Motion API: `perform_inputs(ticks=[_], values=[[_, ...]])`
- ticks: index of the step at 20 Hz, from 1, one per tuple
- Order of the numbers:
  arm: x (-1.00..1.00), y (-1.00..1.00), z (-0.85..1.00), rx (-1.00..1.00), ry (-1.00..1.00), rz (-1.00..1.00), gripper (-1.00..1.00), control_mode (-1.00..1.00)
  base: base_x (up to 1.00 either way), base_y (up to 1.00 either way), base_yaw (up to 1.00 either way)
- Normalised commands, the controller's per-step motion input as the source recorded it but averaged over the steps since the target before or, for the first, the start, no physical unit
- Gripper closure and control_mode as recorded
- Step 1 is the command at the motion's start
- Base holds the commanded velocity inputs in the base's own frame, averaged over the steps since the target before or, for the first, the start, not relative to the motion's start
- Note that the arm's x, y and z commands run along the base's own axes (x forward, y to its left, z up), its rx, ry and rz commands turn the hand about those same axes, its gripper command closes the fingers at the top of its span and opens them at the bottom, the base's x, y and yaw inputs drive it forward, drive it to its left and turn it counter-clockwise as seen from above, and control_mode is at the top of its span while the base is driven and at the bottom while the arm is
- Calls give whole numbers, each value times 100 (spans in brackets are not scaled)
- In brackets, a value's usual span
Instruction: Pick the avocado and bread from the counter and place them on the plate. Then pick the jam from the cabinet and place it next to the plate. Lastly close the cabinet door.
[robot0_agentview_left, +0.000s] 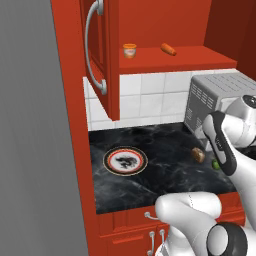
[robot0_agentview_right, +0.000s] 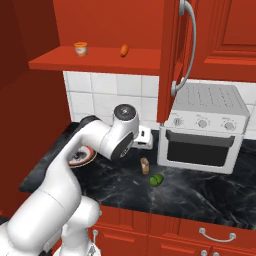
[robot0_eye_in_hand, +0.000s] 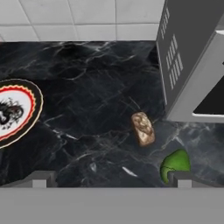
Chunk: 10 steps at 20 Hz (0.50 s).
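Observation:
The avocado (robot0_eye_in_hand: 175, 164) lies on the black counter (robot0_eye_in_hand: 87, 109) in front of the toaster oven, partly behind my right fingertip (robot0_eye_in_hand: 183, 178). The bread (robot0_eye_in_hand: 143, 128) lies just beyond it, towards the plate (robot0_eye_in_hand: 13, 111), which is bare. My gripper (robot0_eye_in_hand: 111, 179) hangs open and empty above the counter, over the avocado and bread. From the right base view the gripper (robot0_agentview_right: 146, 140) is above the bread (robot0_agentview_right: 144, 165) and avocado (robot0_agentview_right: 156, 179). The jam (robot0_agentview_left: 129, 50) stands on the shelf of the cabinet (robot0_agentview_left: 175, 57). The cabinet door (robot0_agentview_left: 100, 50) stands open.
A silver toaster oven (robot0_agentview_right: 202, 130) stands at the right on the counter, close to the avocado. An orange carrot-like item (robot0_agentview_left: 168, 48) lies on the shelf right of the jam. White tiles back the counter. Red drawers (robot0_agentview_right: 215, 232) run below its front edge.

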Motion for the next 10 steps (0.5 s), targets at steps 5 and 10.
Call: perform_inputs(ticks=[5,10], values=[[9,-8,-22,0,3,0,-100,-100,0,0,0],[10,-8,-20,0,2,0,-100,-100,0,0,0]])
